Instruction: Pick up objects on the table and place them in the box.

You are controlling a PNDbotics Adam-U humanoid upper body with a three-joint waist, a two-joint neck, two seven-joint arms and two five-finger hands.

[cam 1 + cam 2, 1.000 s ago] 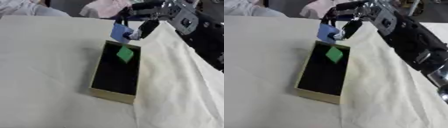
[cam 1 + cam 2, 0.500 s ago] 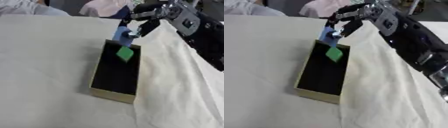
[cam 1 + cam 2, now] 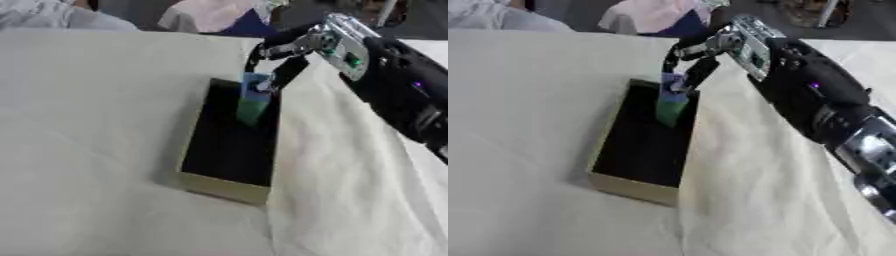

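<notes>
text: none readable | labels/brands: none legible on the open tan cardboard box with black inside [image 3: 220, 185] | numbers/signs: none on the cream cloth-covered table [image 3: 87, 125] | markings elsewhere too blurred to read

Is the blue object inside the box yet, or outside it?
Partly in. The blue object sits over the box's far end, above a green object, with the right hand at it.

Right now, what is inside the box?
Inside the box a green object lies at the far end, and a blue object sits right above it, under the right hand. The rest of the dark interior looks bare; the blue object hides part of the green one.
</notes>
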